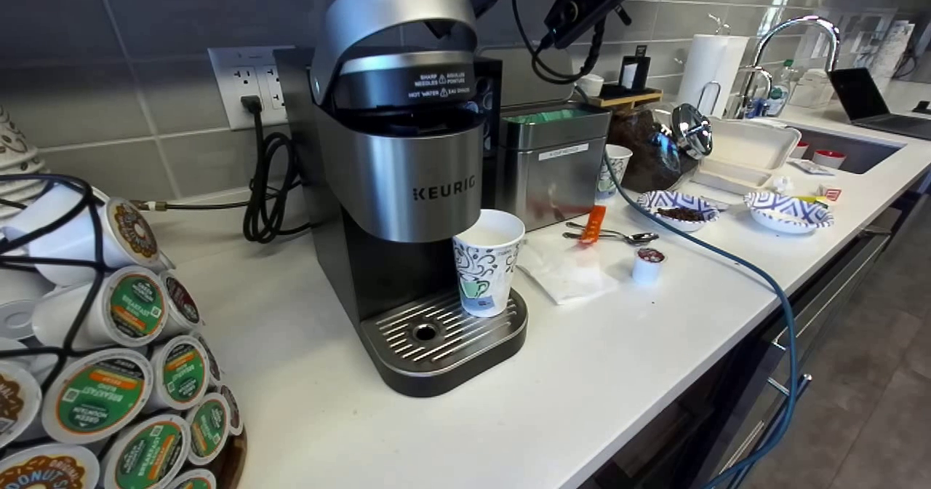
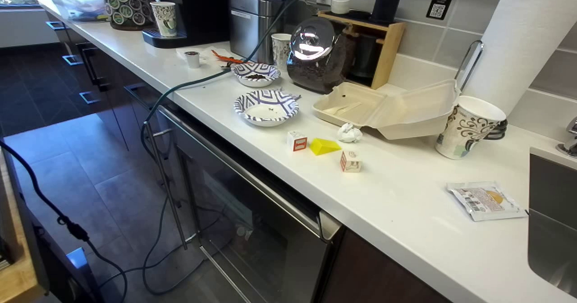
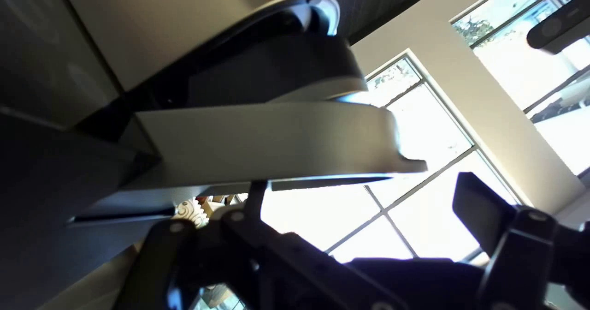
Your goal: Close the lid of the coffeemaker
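The silver Keurig coffeemaker [image 1: 407, 176] stands on the counter. Its lid [image 1: 407, 9] is raised, with the black underside piece showing below the silver arch. In the wrist view the lid [image 3: 272, 144] is a wide silver band across the middle. My gripper [image 3: 364, 192] is open and empty, fingers wide apart. Its left finger meets the band's lower edge in the picture; whether it touches is unclear. In an exterior view the gripper is mostly hidden behind the lid, with a dark tip visible through the arch. An exterior view shows the coffeemaker's drip tray [image 2: 164, 40]; the lid is out of view.
A paper cup [image 1: 487, 267] stands on the drip tray. A pod rack [image 1: 109, 343] stands beside the brewer. A steel bin [image 1: 553, 161] with its cover up and a dark boxy appliance [image 1: 491, 110] stand behind. A blue cable [image 1: 727, 252] crosses the counter. Arm parts [image 1: 589, 9] hang above.
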